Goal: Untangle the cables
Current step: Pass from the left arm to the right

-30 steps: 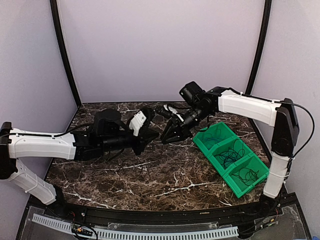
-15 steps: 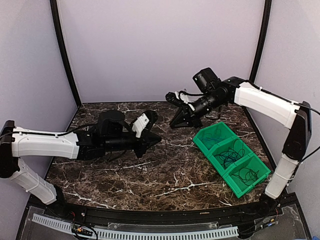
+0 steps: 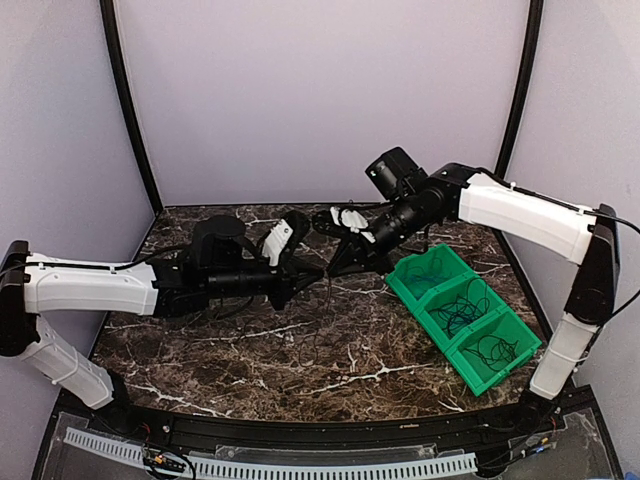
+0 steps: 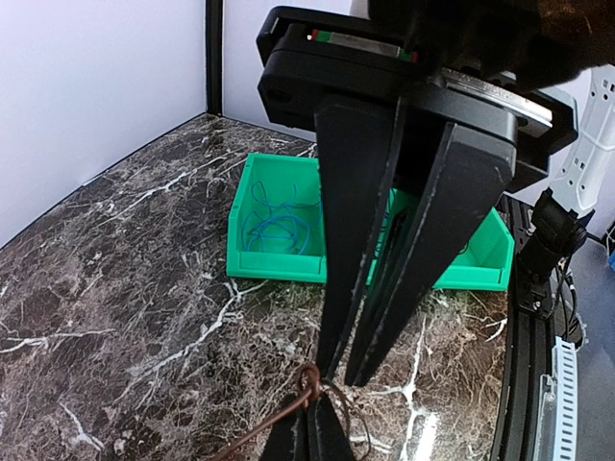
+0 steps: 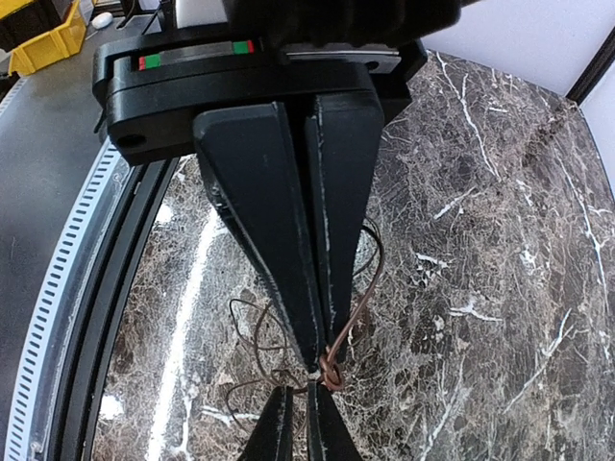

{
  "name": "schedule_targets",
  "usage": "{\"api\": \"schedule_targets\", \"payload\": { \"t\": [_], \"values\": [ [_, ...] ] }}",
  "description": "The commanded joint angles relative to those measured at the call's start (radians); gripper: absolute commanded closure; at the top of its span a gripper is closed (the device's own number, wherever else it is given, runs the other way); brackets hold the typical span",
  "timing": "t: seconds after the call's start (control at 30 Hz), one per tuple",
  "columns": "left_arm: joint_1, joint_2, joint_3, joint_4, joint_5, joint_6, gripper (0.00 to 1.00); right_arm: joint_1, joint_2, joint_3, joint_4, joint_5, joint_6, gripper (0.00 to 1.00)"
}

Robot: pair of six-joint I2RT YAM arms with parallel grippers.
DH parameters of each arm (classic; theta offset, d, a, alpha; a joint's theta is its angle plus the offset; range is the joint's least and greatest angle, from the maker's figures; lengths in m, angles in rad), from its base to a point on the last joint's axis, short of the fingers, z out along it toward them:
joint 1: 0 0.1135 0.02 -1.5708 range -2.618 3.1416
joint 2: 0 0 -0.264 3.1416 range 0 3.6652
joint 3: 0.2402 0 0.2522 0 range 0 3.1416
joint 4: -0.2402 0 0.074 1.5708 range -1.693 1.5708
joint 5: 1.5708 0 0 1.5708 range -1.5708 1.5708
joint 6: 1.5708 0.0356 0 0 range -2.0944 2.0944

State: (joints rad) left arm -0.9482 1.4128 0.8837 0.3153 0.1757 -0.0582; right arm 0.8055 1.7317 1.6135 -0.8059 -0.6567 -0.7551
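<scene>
The dark marble counter (image 3: pixel 250 350) carries a row of three green bins (image 4: pixel 274 267) on its right side. The left arm (image 3: pixel 90 285) reaches in low from the left. The right arm (image 3: pixel 520 215) arches over from the right, and the two meet above the middle of the counter, just left of the bins.

The left end effector (image 4: pixel 344 370) has its fingers drawn to a thin slit, tips together. The right end effector (image 5: pixel 315 360) is likewise pressed closed. Their tips point at each other, almost touching, and both pinch the same thin brownish cable (image 5: pixel 357 298) at a small knot.

From that knot the cable hangs down, and its loose loops lie on the counter below.

A blue cable (image 4: pixel 279 226) lies coiled in the far bin. Black cables (image 3: pixel 462 312) lie in the other two bins.
</scene>
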Motion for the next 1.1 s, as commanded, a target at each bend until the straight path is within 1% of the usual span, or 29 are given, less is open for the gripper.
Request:
{"api": "schedule_targets", "payload": {
  "t": [0.0,0.2,0.33,0.47,0.53,0.6,0.67,1.07],
  "values": [
    [0.008,-0.008,0.003,0.067,0.034,-0.037,1.00,0.014,0.001,-0.009,0.034,0.015,-0.002,0.92],
    [0.008,-0.006,0.001,0.070,0.040,-0.042,1.00,0.015,0.002,-0.009,0.055,0.033,0.020,0.92],
    [0.009,-0.007,0.003,0.064,0.040,-0.041,1.00,0.008,-0.009,0.008,0.018,0.076,-0.008,0.95],
    [0.014,-0.005,0.007,0.053,0.053,-0.048,1.00,-0.021,-0.025,0.036,-0.008,0.109,-0.028,0.96],
    [0.016,-0.003,0.007,0.055,0.062,-0.058,1.00,-0.026,-0.030,0.037,-0.003,0.118,-0.031,0.94],
    [0.019,0.002,0.007,0.061,0.078,-0.067,1.00,-0.025,-0.028,0.036,0.005,0.107,-0.027,0.88],
    [0.022,0.010,0.009,0.066,0.092,-0.077,1.00,-0.025,-0.024,0.035,0.015,0.085,-0.017,0.85],
    [0.029,0.018,0.019,0.071,0.103,-0.091,1.00,0.003,-0.017,0.052,-0.008,0.050,-0.046,0.86]
  ]
}}
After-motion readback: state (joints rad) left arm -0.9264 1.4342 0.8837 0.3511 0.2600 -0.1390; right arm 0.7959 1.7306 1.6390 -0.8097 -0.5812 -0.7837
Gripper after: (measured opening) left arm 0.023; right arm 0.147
